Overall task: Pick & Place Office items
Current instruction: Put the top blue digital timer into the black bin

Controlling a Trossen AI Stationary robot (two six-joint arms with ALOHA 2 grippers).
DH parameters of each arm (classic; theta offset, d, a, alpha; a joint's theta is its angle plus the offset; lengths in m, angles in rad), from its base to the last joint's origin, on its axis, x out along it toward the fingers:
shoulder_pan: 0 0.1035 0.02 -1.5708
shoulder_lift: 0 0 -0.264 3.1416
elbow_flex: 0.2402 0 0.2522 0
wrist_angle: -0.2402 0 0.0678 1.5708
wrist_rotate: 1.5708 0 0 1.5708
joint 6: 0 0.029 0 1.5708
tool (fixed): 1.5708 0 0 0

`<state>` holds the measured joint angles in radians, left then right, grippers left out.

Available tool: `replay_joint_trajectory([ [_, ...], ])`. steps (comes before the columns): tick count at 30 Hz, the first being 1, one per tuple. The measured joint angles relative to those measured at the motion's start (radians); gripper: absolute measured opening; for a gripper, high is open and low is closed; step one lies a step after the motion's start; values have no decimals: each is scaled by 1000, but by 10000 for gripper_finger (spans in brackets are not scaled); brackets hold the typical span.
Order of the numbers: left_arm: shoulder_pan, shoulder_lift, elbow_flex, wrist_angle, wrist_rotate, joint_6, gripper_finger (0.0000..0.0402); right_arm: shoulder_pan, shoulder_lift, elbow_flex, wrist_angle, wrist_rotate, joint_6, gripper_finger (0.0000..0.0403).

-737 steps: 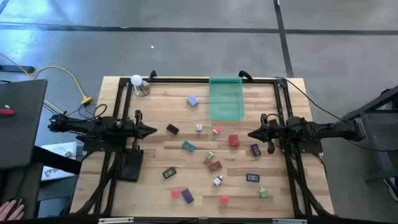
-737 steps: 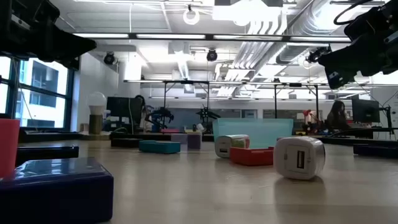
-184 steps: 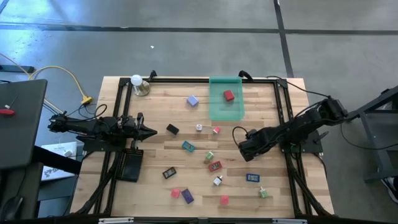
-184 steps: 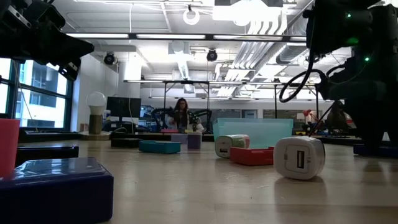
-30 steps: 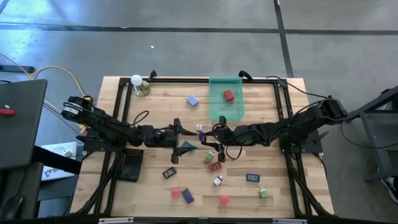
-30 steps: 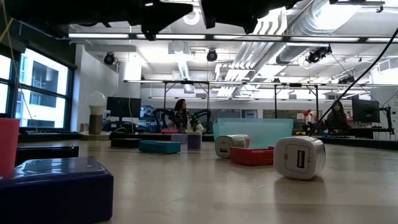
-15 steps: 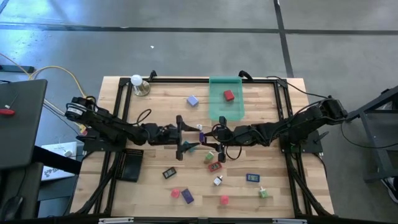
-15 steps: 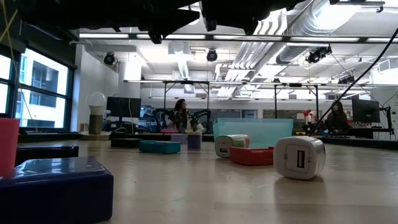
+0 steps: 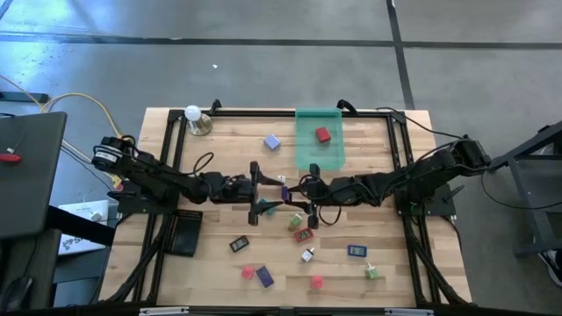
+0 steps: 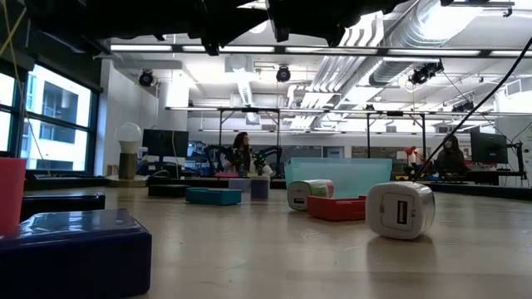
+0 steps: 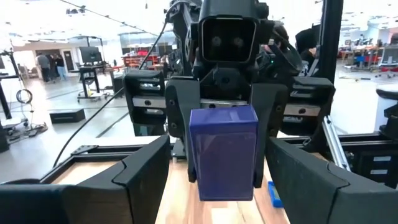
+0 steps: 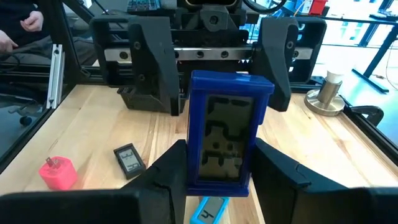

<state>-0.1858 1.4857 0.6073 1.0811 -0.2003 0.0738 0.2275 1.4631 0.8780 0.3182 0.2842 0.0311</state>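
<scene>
A dark blue block, boxy and upright with a glossy dark face bearing a faint pattern, is seen closest in the right wrist view, clamped between the fingers of the right gripper. In the left wrist view the same block's plain blue back is shown standing between the left gripper's wide-spread fingers, which are kept apart from its sides. In the high view the block is held above the middle of the table, with the left gripper facing it from one side and the right gripper from the other.

Beneath and around the grippers, small pieces are scattered over the wood: a teal piece, a red flat piece, a black flat piece, a white cube and a pink block.

Farther back, a translucent green tray is set at the table's far edge, and one red block is lying inside it. A lilac cube is placed just beside the tray. A white ball on a metal base is stood at the far corner.
</scene>
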Motion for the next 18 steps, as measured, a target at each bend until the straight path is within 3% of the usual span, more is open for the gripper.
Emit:
replay_joint_trajectory([
  [18, 1, 116, 73, 26, 22, 3, 254, -14, 32, -1, -24, -21, 17, 130],
])
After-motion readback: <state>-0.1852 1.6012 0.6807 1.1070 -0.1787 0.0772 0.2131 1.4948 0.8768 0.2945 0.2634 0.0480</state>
